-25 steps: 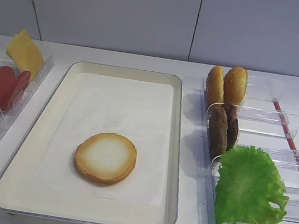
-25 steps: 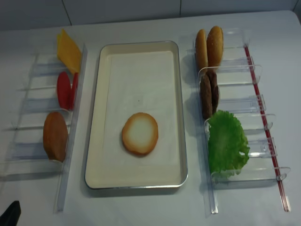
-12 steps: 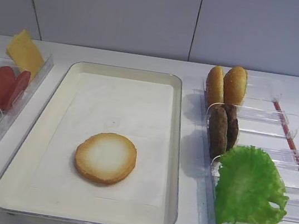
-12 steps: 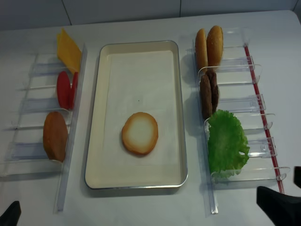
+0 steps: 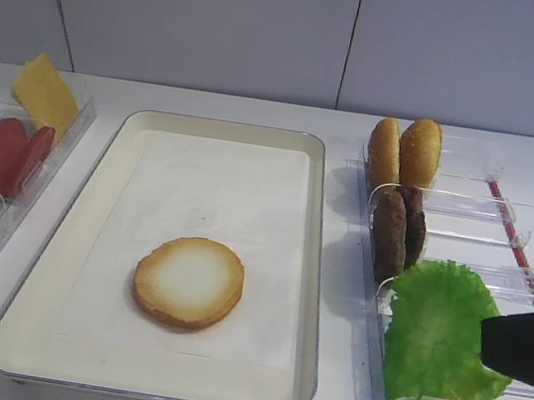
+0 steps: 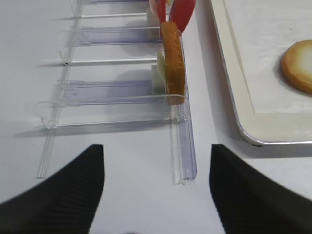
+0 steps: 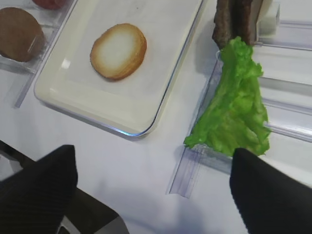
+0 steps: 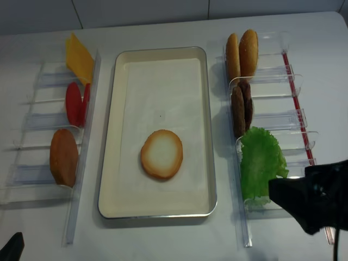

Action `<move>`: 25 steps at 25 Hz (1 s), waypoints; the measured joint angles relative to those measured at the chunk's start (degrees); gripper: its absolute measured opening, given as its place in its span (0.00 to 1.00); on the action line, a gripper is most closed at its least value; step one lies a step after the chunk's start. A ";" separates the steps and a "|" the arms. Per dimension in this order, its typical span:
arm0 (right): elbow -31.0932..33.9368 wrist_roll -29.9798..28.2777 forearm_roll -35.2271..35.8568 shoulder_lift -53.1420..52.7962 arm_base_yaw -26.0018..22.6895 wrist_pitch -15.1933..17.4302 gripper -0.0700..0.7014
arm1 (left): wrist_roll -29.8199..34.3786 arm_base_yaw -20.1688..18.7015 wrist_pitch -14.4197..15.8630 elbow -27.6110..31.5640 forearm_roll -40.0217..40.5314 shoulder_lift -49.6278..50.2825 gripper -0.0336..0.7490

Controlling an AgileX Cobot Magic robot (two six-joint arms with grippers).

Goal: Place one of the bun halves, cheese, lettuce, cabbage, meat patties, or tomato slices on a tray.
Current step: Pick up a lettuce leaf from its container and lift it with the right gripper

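- Right hand (image 7: 146, 187) hovering wide open, holding nothing, near the low end of the lettuce (image 7: 234, 109); left hand (image 6: 156, 187) also open and empty, idling beside the left bins (image 6: 117, 90).
- Lettuce leaning upright in the right-hand clear bin (image 8: 283, 204), just beside the meat patties (image 8: 241, 110); one bun half (image 8: 161, 154) already lying cut face up on the tray (image 8: 111, 141).
- Risking a fingertip striking the bin wall when descending.
- Risking a pinch on frill only, tearing or dropping the leaf.
- Risking dragging the leaf against the patties, tipping them.
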 joint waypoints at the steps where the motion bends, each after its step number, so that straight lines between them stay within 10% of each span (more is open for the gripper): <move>1: 0.00 -0.77 0.46 1.43 0.00 -0.40 0.91 | 0.00 0.00 0.00 0.00 0.00 0.00 0.60; 25: 0.00 -15.72 9.56 19.79 0.00 -8.19 0.87 | 0.00 0.00 0.04 0.00 0.00 -2.15 0.59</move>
